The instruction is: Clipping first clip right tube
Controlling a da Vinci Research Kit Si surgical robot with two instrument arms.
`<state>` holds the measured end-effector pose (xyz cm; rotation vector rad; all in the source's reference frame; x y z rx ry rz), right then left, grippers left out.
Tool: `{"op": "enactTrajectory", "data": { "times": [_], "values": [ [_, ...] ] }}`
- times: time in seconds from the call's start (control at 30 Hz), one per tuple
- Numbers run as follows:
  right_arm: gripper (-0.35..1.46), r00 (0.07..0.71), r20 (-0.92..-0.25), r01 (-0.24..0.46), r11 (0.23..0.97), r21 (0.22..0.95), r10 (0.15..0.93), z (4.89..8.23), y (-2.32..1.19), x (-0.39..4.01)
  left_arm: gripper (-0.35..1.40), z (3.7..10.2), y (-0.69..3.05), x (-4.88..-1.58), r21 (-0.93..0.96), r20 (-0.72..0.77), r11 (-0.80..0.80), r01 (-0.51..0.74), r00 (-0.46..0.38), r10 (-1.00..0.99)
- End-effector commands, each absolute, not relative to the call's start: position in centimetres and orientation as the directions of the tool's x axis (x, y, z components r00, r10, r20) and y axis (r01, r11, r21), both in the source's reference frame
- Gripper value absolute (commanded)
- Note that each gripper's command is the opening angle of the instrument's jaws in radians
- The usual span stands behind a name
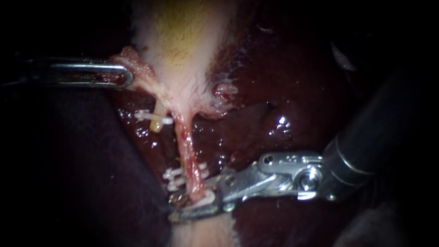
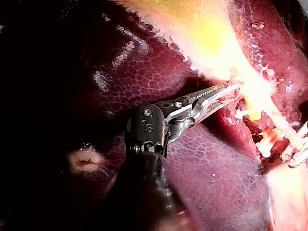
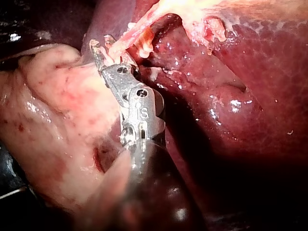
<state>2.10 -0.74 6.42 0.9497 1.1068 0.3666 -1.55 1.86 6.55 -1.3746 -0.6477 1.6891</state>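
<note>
Pink right tube (image 1: 185, 146) runs down the middle of the endoscope view, from the gallbladder (image 1: 183, 36) over the dark liver (image 1: 283, 91). White clips (image 1: 176, 176) sit behind its lower part, on the stump of another cut tube, so the "first clip" wording matches what shows. A short yellow stub beside it carries its own clip (image 1: 153, 115). Right instrument (image 1: 190, 206) has its jaws spread to either side of the tube just below those clips. A loaded clip (image 1: 206, 200) lies between the jaws and doesn't look squeezed down. Left instrument (image 1: 125, 75) is clamped on a flap at the gallbladder edge and pulls it sideways.

Left wrist view: left instrument (image 2: 231, 91) has its toothed jaws together, pinching pale gallbladder (image 2: 211, 43) tissue. Clips (image 2: 269, 142) show ahead of it and liver (image 2: 144, 62) lies under it.

Right wrist view: right instrument (image 3: 102, 45) shows two tips apart with the right tube (image 3: 127, 36) between them. Pale fatty tissue (image 3: 57, 106) lies beside the shaft, liver (image 3: 250, 72) on the other side.

My read: placement step, clip positioned but not fired. Next move: check that both tips are past the tube and square to it, clear of the neighbouring clips, then squeeze fully. The left instrument should hold its tension during that.
</note>
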Motion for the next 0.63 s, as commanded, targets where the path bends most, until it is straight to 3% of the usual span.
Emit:
{"op": "enactTrajectory", "data": {
  "times": [0.03,0.63],
  "values": [
    [-0.35,0.441,-0.573,0.181,0.557,0.81,0.69,6.4,-0.74,2.1,-0.35,6.55,1.86,-1.55,-0.811,-0.522,-0.511,-0.284,-0.043,0.852],
    [-0.35,0.479,-0.557,0.172,0.549,0.818,0.679,6.46,-0.78,2.02,-0.35,6.56,1.86,-1.55,-0.811,-0.522,-0.512,-0.284,-0.043,0.852]
  ]
}}
